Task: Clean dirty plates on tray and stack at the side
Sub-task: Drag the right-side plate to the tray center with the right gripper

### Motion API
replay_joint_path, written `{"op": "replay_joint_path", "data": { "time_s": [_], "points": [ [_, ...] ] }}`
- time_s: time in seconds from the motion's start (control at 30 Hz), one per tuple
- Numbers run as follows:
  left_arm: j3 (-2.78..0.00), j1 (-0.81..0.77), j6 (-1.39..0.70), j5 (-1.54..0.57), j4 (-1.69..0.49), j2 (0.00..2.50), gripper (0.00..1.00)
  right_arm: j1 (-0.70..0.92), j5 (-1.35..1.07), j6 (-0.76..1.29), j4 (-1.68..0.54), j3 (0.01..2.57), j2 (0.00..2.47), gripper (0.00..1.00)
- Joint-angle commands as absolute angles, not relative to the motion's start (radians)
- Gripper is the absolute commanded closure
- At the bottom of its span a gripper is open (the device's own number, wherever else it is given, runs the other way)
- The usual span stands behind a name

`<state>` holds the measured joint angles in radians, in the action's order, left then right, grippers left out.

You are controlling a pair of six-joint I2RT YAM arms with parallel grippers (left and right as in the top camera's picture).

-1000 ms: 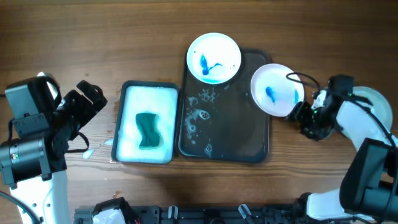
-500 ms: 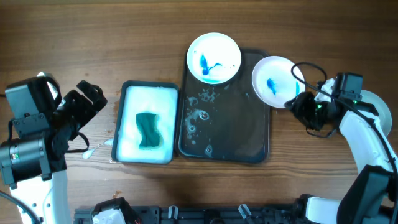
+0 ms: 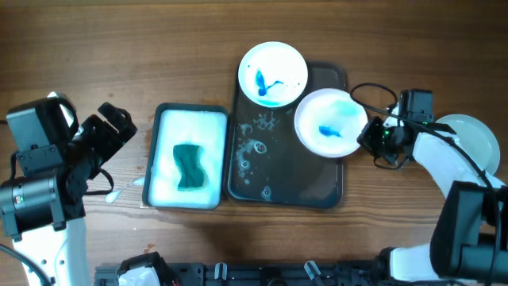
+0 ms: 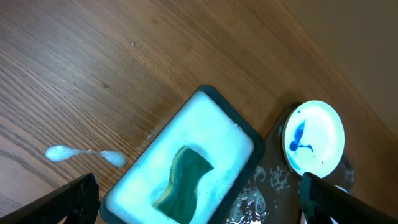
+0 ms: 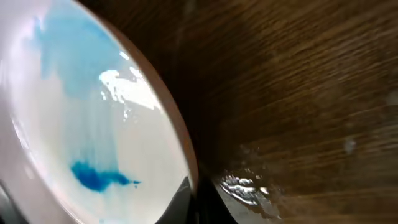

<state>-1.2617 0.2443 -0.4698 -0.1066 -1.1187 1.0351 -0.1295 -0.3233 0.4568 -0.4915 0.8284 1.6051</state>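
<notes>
The dark grey tray (image 3: 305, 171) lies in the middle of the table, wet and foamy at its left. A white plate (image 3: 273, 74) smeared with blue rests on the tray's far left corner. A second blue-smeared plate (image 3: 327, 123) hangs over the tray's right half, with my right gripper (image 3: 367, 133) shut on its right rim. In the right wrist view this plate (image 5: 81, 124) fills the left side and the fingers (image 5: 214, 202) pinch its edge. A plain white plate (image 3: 475, 133) lies at the far right, partly under the right arm. My left gripper (image 3: 111, 127) stands open at the left, holding nothing.
A white tray (image 3: 171, 119) of foamy water holds a teal sponge (image 3: 189, 165), left of the dark tray. A streak of foam (image 3: 119, 191) lies on the wood near the left arm. Bare wood stretches along the table's far side.
The right gripper has closed on the plate's rim and carried it left from the tray's right edge to over the tray. The left arm has stayed still.
</notes>
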Motion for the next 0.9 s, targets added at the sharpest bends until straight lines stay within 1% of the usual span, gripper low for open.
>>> {"op": "replay_joint_path", "data": {
  "time_s": [0.0, 0.07, 0.13, 0.2, 0.23, 0.33, 0.4, 0.43, 0.5, 0.53, 0.63, 0.67, 0.7, 0.77, 0.8, 0.83, 0.87],
  "points": [
    [-1.271, 0.251, -0.479, -0.122, -1.116, 1.034, 0.00, -0.104, -0.359, 0.054, -0.521, 0.873, 1.472, 0.96],
    [-1.271, 0.251, -0.479, -0.122, -1.116, 1.034, 0.00, -0.051, -0.391, -0.081, -0.536, 0.873, 1.433, 0.96],
    [-1.271, 0.251, -0.479, -0.122, -1.116, 1.034, 0.00, 0.054, -0.383, -0.200, -0.525, 0.873, 1.437, 0.96],
    [-1.271, 0.251, -0.479, -0.122, -1.116, 1.034, 0.00, 0.168, -0.269, -0.311, -0.482, 0.873, 1.463, 0.96],
    [-1.271, 0.251, -0.479, -0.122, -1.116, 1.034, 0.00, 0.244, -0.146, -0.401, -0.432, 0.873, 1.489, 0.96],
    [-1.271, 0.251, -0.479, -0.122, -1.116, 1.034, 0.00, 0.381, 0.050, -0.735, -0.304, 0.873, 1.566, 0.96],
    [-1.271, 0.251, -0.479, -0.122, -1.116, 1.034, 0.00, 0.400, 0.149, -0.764, -0.216, 0.873, 1.581, 0.94],
    [-1.271, 0.251, -0.479, -0.122, -1.116, 1.034, 0.00, 0.400, 0.186, -0.756, -0.167, 0.873, 1.573, 0.65],
    [-1.271, 0.251, -0.479, -0.122, -1.116, 1.034, 0.00, 0.400, 0.203, -0.733, -0.120, 0.873, 1.533, 0.11],
    [-1.271, 0.251, -0.479, -0.122, -1.116, 1.034, 0.00, 0.400, 0.203, -0.632, -0.111, 0.873, 1.488, 0.00],
    [-1.271, 0.251, -0.479, -0.122, -1.116, 1.034, 0.00, 0.387, 0.184, -0.155, -0.170, 0.873, 1.387, 0.00],
    [-1.271, 0.251, -0.479, -0.122, -1.116, 1.034, 0.00, 0.383, 0.136, 0.009, -0.239, 0.873, 1.354, 0.00],
    [-1.271, 0.251, -0.479, -0.122, -1.116, 1.034, 0.00, 0.380, 0.093, 0.092, -0.303, 0.873, 1.339, 0.00],
    [-1.271, 0.251, -0.479, -0.122, -1.104, 1.034, 0.00, 0.378, -0.050, 0.334, -0.502, 0.873, 1.345, 0.01],
    [-1.271, 0.251, -0.479, -0.122, -1.094, 1.034, 0.00, 0.378, -0.111, 0.421, -0.577, 0.873, 1.359, 0.10],
    [-1.271, 0.251, -0.480, -0.123, -1.086, 1.034, 0.00, 0.378, -0.159, 0.493, -0.648, 0.872, 1.382, 0.31],
    [-1.271, 0.251, -0.480, -0.123, -1.085, 1.034, 0.00, 0.378, -0.165, 0.572, -0.688, 0.871, 1.396, 0.34]
  ]
}}
